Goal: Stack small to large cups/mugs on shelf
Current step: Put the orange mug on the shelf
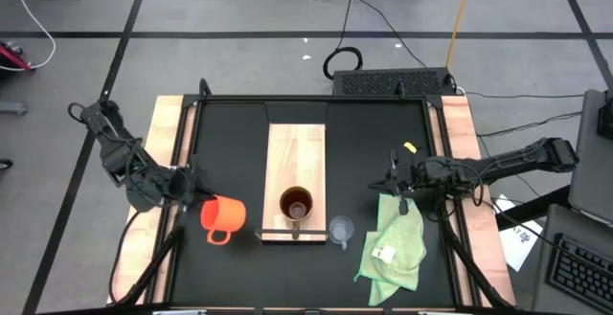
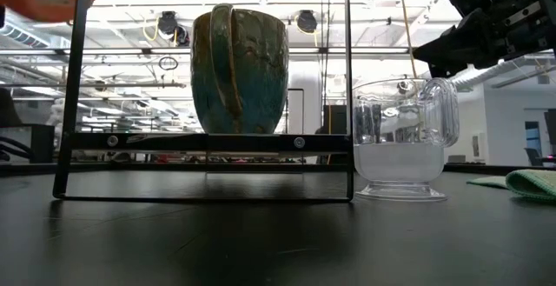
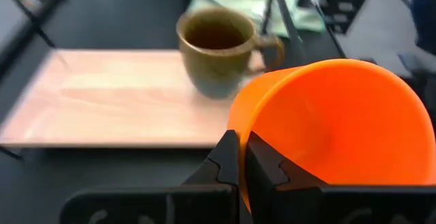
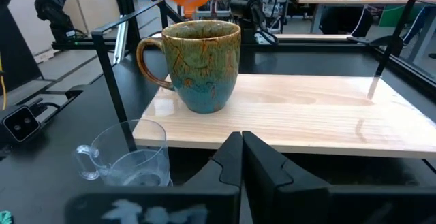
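Bright ceiling lights are backlighting the low view, leaving the tabletop [image 2: 261, 234] dim and shadowed. The shelf [image 4: 306, 108] is catching soft glare ahead of the right gripper [image 4: 242, 159]. Just beyond the left gripper [image 3: 242, 163], the orange-red mug [image 3: 334, 122] and brown mug [image 3: 218, 50] are looking blurred.

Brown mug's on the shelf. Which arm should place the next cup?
Left. Its gripper already holds the orange-red mug beside the shelf; the right gripper is shut and empty.

mug [image 1: 295, 205] on shelf [image 1: 295, 152], glass cup [image 1: 341, 229] beside
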{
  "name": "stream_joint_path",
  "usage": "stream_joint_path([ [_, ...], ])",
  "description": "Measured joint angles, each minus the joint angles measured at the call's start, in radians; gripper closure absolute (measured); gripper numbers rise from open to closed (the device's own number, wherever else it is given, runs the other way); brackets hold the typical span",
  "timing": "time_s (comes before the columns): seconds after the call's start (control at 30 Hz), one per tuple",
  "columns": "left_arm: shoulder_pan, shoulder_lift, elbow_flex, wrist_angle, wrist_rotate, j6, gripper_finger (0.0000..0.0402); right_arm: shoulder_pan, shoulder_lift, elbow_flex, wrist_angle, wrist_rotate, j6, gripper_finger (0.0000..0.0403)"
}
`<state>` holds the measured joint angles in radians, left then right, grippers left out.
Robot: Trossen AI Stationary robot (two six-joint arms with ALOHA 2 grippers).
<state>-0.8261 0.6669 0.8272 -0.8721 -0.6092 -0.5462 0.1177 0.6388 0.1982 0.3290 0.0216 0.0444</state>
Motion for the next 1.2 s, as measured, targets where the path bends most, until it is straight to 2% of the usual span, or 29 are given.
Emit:
stream_joint_path([
  [0.13,0.060,-0.047,0.000,0.013,-0.067,0.001,0.0398,0.000,0.000,0.000,0.001,0.000,-0.001,0.0403],
  [0.37,0.216,-0.071,0.015,0.114,-0.063,0.108,0.0398,0.000,0.000,0.000,0.003,0.000,-0.003,0.0403],
  [0.53,0.378,-0.056,0.096,0.122,-0.019,0.170,0.0398,0.000,0.000,0.000,0.003,0.000,-0.003,0.0403],
  [0.73,0.607,-0.018,0.172,0.130,0.104,0.338,0.0398,0.000,0.000,0.000,0.003,0.000,-0.013,0.0403],
  [0.8,0.698,0.013,0.189,0.142,0.182,0.400,0.0398,0.000,0.000,0.000,0.003,0.000,-0.019,0.0403],
  [0.93,0.875,0.092,0.218,0.230,0.412,0.489,0.0398,0.000,0.000,0.000,0.014,0.000,-0.013,0.0403],
  [1.2,1.192,0.400,0.336,0.241,0.825,0.589,0.0398,0.000,0.000,0.000,0.011,0.000,-0.004,0.0403],
])
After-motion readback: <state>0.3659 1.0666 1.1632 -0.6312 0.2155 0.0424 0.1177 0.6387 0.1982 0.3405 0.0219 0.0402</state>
